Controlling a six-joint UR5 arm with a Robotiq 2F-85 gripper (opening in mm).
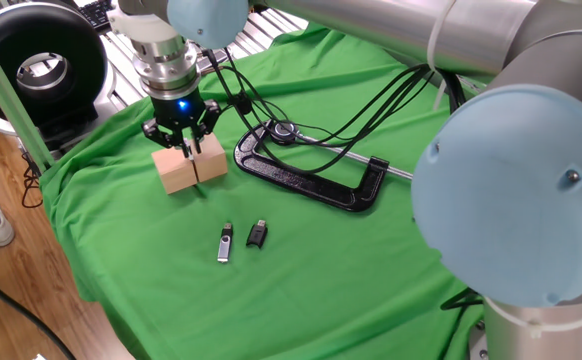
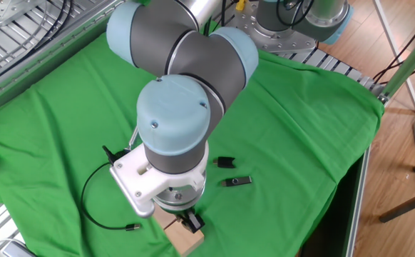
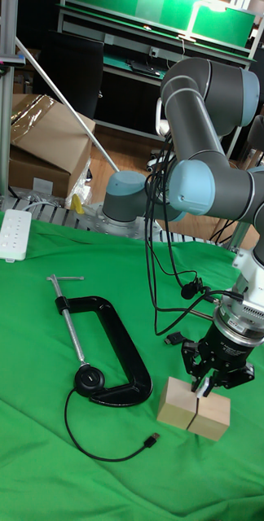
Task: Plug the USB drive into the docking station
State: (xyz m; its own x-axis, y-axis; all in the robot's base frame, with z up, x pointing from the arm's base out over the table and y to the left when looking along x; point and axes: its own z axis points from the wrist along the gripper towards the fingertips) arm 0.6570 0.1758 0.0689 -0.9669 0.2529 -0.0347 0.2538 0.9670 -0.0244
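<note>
USB drive [image 1: 224, 243], silver with a black end, lies flat on the green cloth [image 1: 301, 290], in front of the wooden block [image 1: 176, 172] and apart from it. Just beside it, not touching, lies a shorter black USB stick [image 1: 256, 235]. In the other fixed view the same pair shows to the right of the arm's wrist, the silver drive [image 2: 237, 181] nearer the cloth's edge than the black one [image 2: 224, 162].

The gripper [image 1: 187, 150] points straight down over the top of the block, its fingertips drawn close together right at the dark seam that splits the block in two. In the tall fixed view a small pale piece shows between the fingertips of the gripper [image 3: 202, 389], but it is too small to say whether they clamp it or only frame it, so I cannot tell the grip. A blue light glows on the wrist above.

A black C-clamp [image 1: 311, 185] lies flat beside the block, its screw bar pointing away. A thin black cable [image 3: 107, 452] loops from the clamp's round pad and ends in a loose plug on the cloth. A white power strip [image 3: 12, 234] rests at the cloth's far edge.
</note>
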